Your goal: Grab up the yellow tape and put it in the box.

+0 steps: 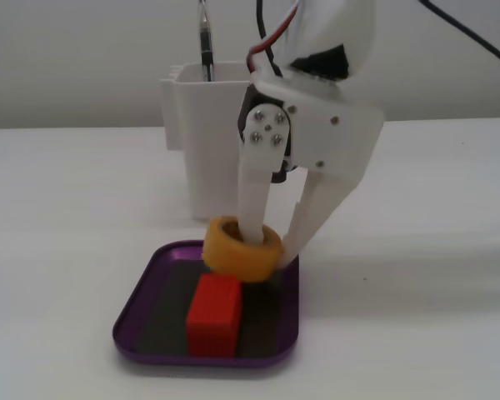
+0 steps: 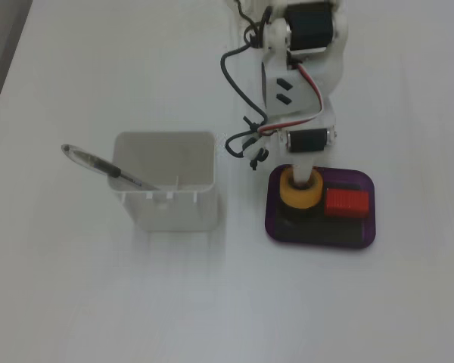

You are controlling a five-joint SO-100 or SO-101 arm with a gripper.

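A: Claw [image 1: 271, 242] pinches the yellow tape's [image 1: 240, 251] wall, one finger through its core, over the box [image 1: 137, 304].

B: Risk: tape drops onto red block [image 1: 214, 314], rolls onto the tabletop [image 1: 417, 317].

The plain white table [image 2: 98, 302] carries the box [image 2: 276, 227], a purple tray, and just beside it on the left in that fixed view a tall white container [image 2: 166, 208].
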